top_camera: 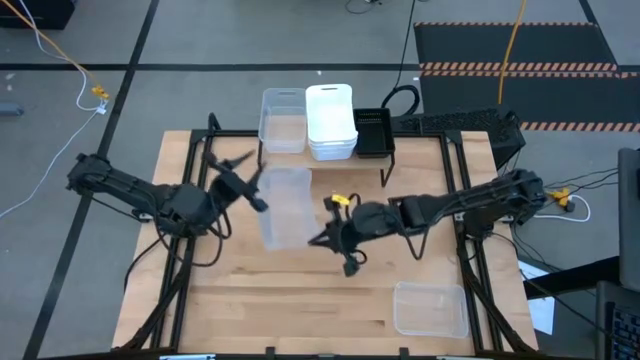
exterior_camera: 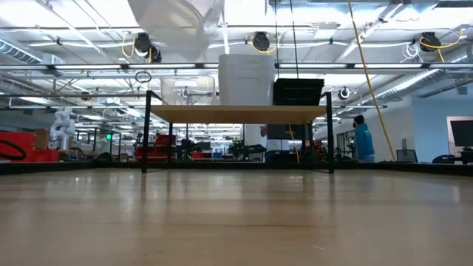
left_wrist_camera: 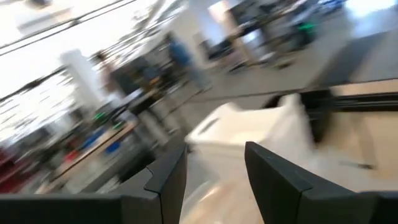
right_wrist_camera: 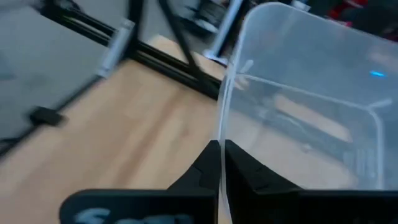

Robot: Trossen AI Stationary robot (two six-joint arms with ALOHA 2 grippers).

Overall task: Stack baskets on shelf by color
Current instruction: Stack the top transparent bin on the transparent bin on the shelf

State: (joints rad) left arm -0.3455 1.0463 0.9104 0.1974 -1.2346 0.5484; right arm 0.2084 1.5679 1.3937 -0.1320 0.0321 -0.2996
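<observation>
The right gripper [top_camera: 322,238] hangs over the middle of the light wooden surface [top_camera: 250,300], its fingers [right_wrist_camera: 208,165] pinched together on the rim of a clear see-through rectangular plastic basket [top_camera: 285,207], which is lifted off the wood. The left gripper [top_camera: 243,176] sits just beside that basket's other side, fingers [left_wrist_camera: 171,177] spread apart and holding nothing.

On the low light-wood shelf with thin black legs [exterior_camera: 240,114] stand another clear basket [top_camera: 282,120], a stack of opaque white baskets [top_camera: 330,121] in the middle and a black slatted basket [top_camera: 373,133]. A third clear basket [top_camera: 430,308] lies on the surface near the right arm's front corner. Far off in the low view a person in a blue top [exterior_camera: 362,138] stands. No readable writing shows on any basket.
</observation>
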